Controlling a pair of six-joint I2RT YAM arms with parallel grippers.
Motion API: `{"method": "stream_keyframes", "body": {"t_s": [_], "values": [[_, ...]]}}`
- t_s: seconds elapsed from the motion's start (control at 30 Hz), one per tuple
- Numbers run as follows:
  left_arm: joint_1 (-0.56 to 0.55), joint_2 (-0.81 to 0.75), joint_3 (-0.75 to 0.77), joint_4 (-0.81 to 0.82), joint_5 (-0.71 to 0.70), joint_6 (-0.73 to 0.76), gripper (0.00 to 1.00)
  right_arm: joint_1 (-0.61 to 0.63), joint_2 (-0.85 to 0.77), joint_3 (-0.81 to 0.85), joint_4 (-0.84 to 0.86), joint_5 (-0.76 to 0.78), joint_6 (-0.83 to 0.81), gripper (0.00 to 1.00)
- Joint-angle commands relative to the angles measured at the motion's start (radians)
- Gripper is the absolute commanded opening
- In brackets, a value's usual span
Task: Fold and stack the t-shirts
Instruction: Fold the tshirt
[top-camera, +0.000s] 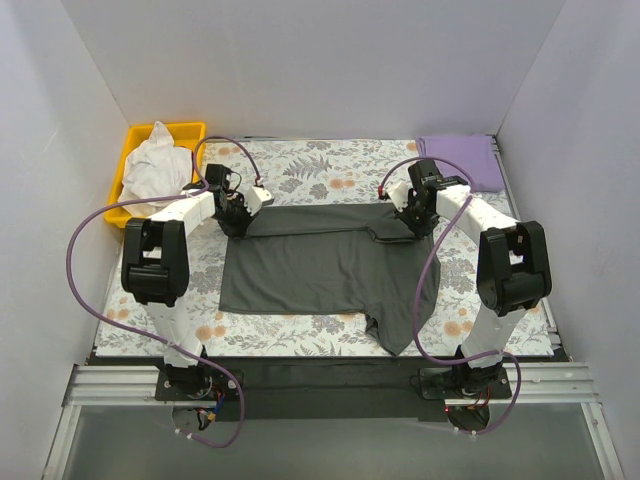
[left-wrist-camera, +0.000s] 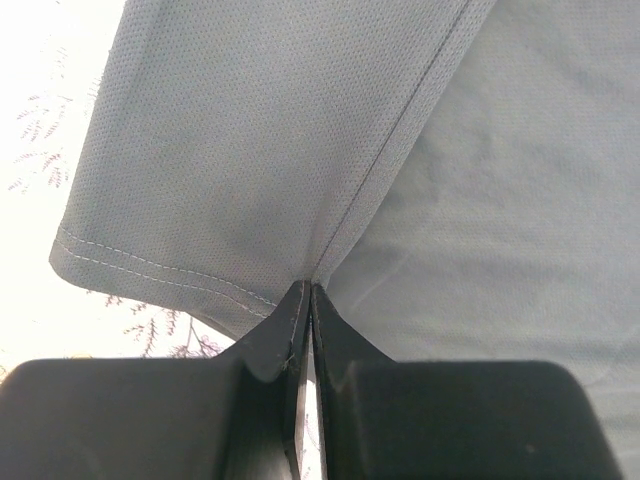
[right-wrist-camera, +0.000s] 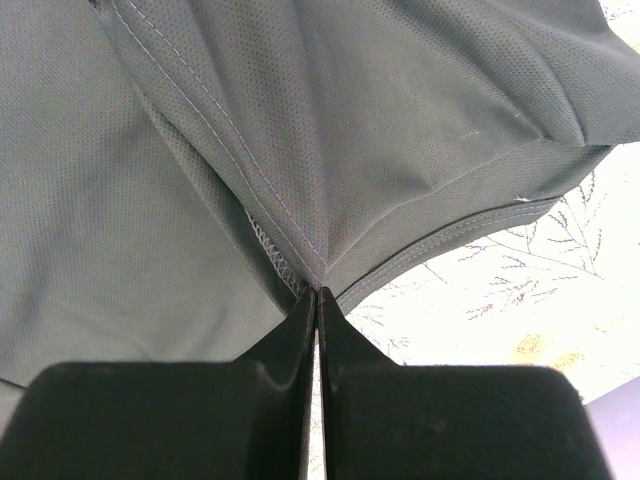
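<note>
The charcoal grey t-shirt (top-camera: 320, 270) lies spread on the floral tablecloth, its far edge folded over toward me and one sleeve hanging toward the front right. My left gripper (top-camera: 238, 222) is shut on the shirt's far left corner; in the left wrist view the cloth (left-wrist-camera: 300, 150) is pinched at the fingertips (left-wrist-camera: 308, 288). My right gripper (top-camera: 408, 222) is shut on the far right part, where the seam and hem (right-wrist-camera: 330, 150) meet the closed tips (right-wrist-camera: 318, 292). The lavender t-shirt (top-camera: 460, 160) lies folded at the far right corner.
A yellow bin (top-camera: 137, 170) holding crumpled white cloth (top-camera: 155, 165) stands at the far left corner. White walls enclose the table on three sides. Purple cables loop from both arms over the tablecloth (top-camera: 310, 160).
</note>
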Motion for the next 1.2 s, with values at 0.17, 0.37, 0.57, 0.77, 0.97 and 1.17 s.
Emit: {"method": "stream_keyframes", "body": {"t_s": [0.17,0.37,0.57,0.77,0.97,1.17], "values": [[-0.003,-0.078,-0.003,-0.073,0.007,0.018,0.0,-0.001,0.011,0.01,-0.023,-0.004,0.005,0.01],[-0.007,-0.08,-0.012,-0.099,-0.001,0.015,0.0,-0.001,0.014,0.003,-0.026,-0.008,0.005,0.01],[0.004,-0.104,0.012,-0.099,0.031,-0.014,0.27,-0.001,-0.07,-0.008,-0.078,-0.091,-0.023,0.55],[0.026,-0.228,0.041,-0.148,0.184,-0.04,0.44,-0.007,-0.214,-0.016,-0.139,-0.143,-0.072,0.64],[0.04,-0.426,-0.12,-0.251,0.312,0.048,0.45,0.015,-0.432,-0.175,-0.29,-0.266,-0.214,0.6],[0.04,-0.658,-0.343,-0.348,0.361,0.084,0.44,0.201,-0.696,-0.509,-0.333,-0.188,-0.337,0.5]]}}
